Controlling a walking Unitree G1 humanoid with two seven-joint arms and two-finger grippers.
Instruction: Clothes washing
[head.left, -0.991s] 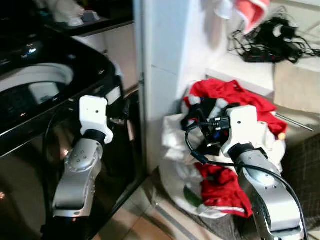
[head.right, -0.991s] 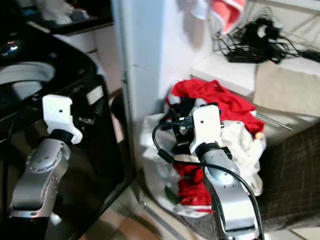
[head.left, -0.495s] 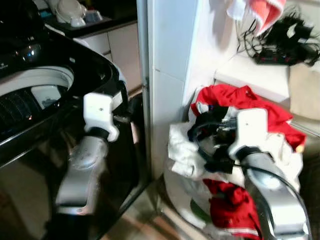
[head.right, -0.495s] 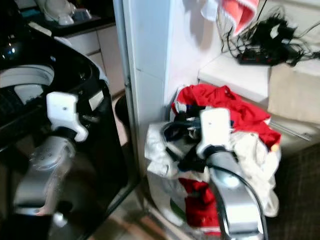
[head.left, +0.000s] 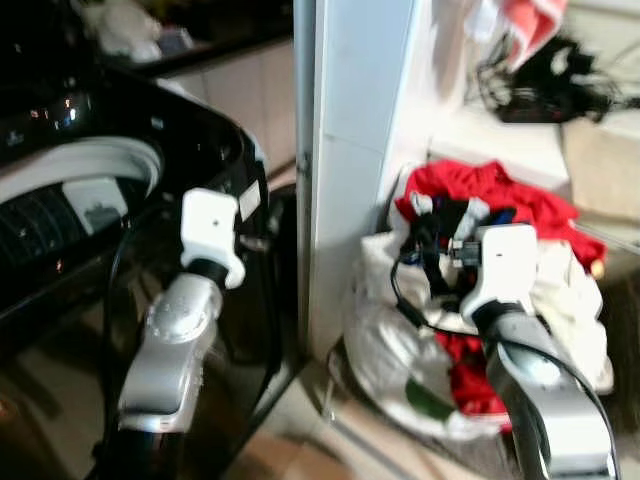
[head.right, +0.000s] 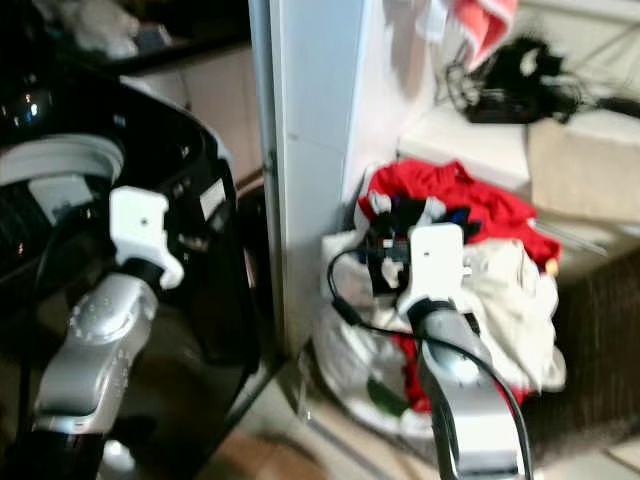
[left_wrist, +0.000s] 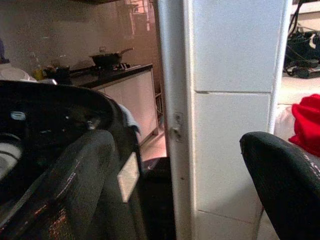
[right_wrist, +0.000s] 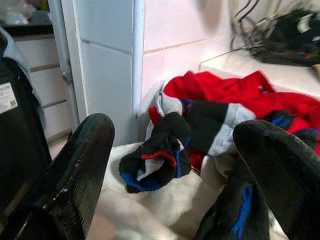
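Note:
A black top-loading washing machine (head.left: 90, 200) stands at the left with its drum open. To the right of a white pillar, a pile of laundry fills a white bag (head.left: 392, 350): red garments (head.left: 490, 190), white cloth (head.right: 510, 300) and black socks. My right gripper (right_wrist: 185, 150) is open just above the pile, its fingers (right_wrist: 87, 155) wide apart, and a black sock with red and blue stripes (right_wrist: 156, 160) lies just beyond them. My left gripper (left_wrist: 180, 165) is open and holds nothing, raised beside the machine's front corner.
The white tiled pillar (head.left: 350, 150) stands between machine and laundry. A tangle of black cables (head.left: 545, 90) lies on the ledge behind the pile, with a red and white cloth (head.left: 525, 20) hanging above. A dark woven surface (head.right: 590, 330) is at the right. Tiled floor (head.left: 300, 440) lies below.
The whole view has shifted and is blurred, so the camera moved. Both arms keep nearly the same pose, and the right gripper stays over the pile. Nothing was taken hold of.

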